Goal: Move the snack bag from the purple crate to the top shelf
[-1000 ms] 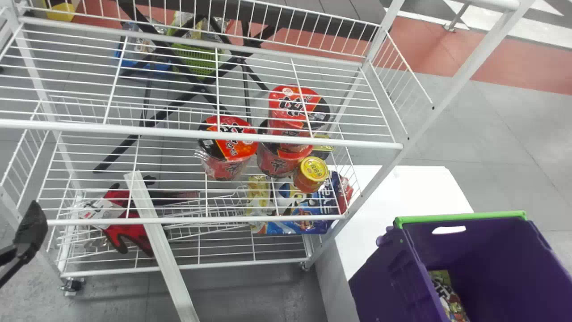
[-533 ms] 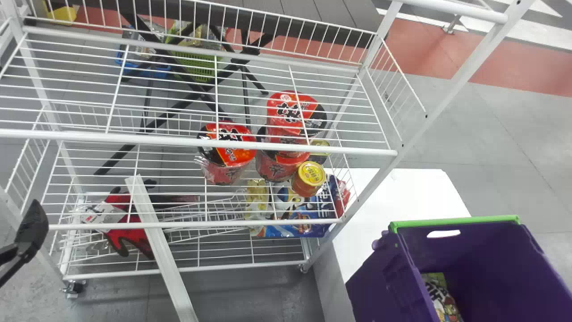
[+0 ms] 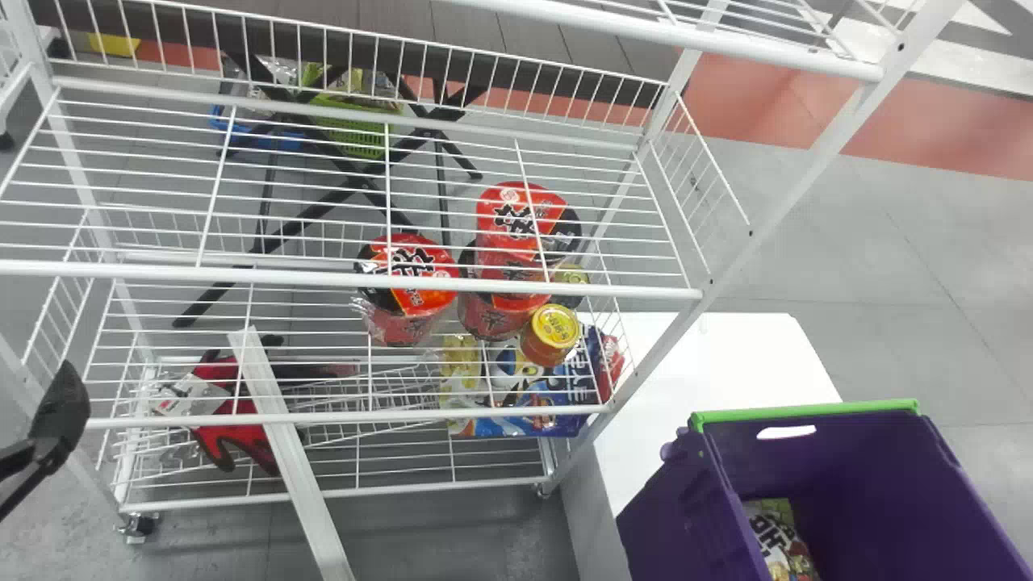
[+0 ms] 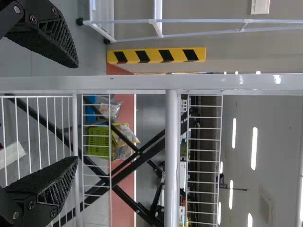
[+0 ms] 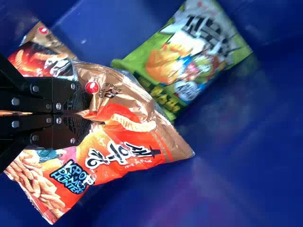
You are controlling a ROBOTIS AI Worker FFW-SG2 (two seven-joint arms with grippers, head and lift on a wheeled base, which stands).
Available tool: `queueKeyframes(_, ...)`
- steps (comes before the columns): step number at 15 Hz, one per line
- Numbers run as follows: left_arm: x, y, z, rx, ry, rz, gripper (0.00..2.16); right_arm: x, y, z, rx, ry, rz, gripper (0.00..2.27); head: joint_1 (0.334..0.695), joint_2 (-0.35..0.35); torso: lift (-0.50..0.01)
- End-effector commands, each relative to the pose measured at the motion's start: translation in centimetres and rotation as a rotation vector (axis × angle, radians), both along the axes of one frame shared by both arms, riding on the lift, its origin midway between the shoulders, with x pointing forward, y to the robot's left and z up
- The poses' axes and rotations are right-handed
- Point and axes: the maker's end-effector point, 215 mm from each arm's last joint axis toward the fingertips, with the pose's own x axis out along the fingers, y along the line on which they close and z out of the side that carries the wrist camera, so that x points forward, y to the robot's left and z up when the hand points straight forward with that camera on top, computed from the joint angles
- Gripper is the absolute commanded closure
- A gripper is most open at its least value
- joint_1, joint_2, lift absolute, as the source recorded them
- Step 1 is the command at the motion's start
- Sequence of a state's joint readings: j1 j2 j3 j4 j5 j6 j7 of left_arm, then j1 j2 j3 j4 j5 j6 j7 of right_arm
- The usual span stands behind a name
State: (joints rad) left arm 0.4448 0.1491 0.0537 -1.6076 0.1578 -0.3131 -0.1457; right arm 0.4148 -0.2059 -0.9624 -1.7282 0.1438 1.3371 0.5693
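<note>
A shop-like space: white wire shelving (image 3: 347, 278) holds red-lidded plastic-wrapped noodle cups (image 3: 410, 278) and a yellow-lidded round tub (image 3: 551, 332).

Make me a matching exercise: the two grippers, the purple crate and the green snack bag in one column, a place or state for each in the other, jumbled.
Column one
1. Right gripper
2. Left gripper
3. Purple crate
4. Green snack bag

Column two
A. In the crate, in no gripper's hold
B. Has a green strip along one top edge
C. Shut on an orange snack bag
D. Open, holding nothing

Right pairs: 1-C, 2-D, 3-B, 4-A
</note>
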Motion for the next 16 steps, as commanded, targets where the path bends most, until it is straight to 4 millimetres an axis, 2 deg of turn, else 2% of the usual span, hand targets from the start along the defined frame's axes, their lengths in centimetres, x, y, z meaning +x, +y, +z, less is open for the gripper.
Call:
queueKeyframes(1, 0.0, 0.1, 0.0, 0.002, -0.001, 0.001, 0.13, 0.3, 0.2, -0.1, 0.004, -0.019, 0.006, 2.24, 0.695, -0.35, -0.39)
queueKeyframes(9, -0.2, 0.1, -0.2, 0.004, 0.007, -0.004, 0.13, 0.5, 0.1, -0.2, -0.002, -0.033, 0.016, 2.24, 0.695, -0.35, -0.359)
queueKeyframes(12, -1.1, 1.1, -1.7, 0.01, 0.075, -0.027, 0.13, 0.2, -0.2, -0.2, -0.008, -0.032, 0.014, 2.24, 0.695, -0.35, -0.347)
queueKeyframes(16, -2.1, 3.2, 0.1, 0.002, 0.022, 0.027, 0.13, 0.3, 0.1, -0.7, -0.002, -0.022, 0.021, 2.24, 0.695, -0.35, -0.331)
